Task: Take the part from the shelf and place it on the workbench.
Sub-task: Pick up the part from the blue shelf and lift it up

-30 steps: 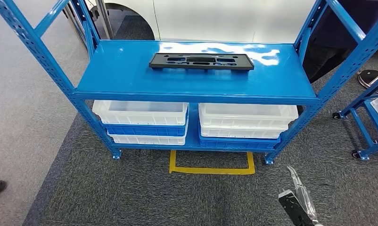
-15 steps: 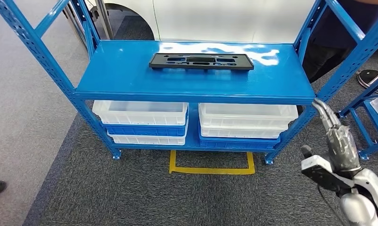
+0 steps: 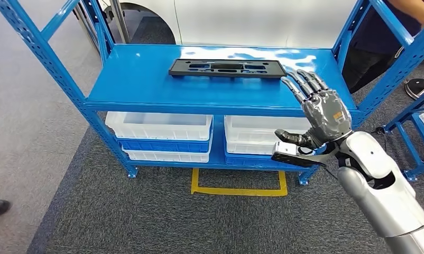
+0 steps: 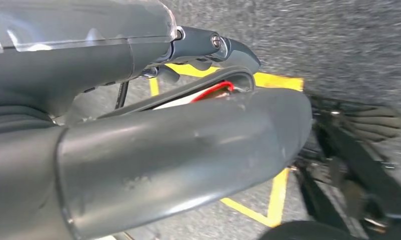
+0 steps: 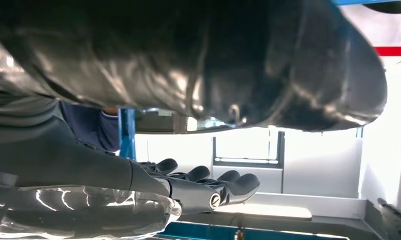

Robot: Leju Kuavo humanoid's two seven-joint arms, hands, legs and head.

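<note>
Black flat plastic part (image 3: pixel 226 68) lies on the blue metal shelf (image 3: pixel 146 87), untouched. Right hand (image 3: pixel 320 114) has just come up beside it, fingers spread, holding nothing, so grabbing likely comes next.

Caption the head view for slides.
Right hand, fingers apart, reaches toward flat black plastic part on blue metal shelf.

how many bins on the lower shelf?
6 visible, in two stacks under the blue shelf. Left: white bin, blue bin, white bin. Right: white bin, white bin, blue bin, partly hidden by the right hand; more may be hidden.
</note>
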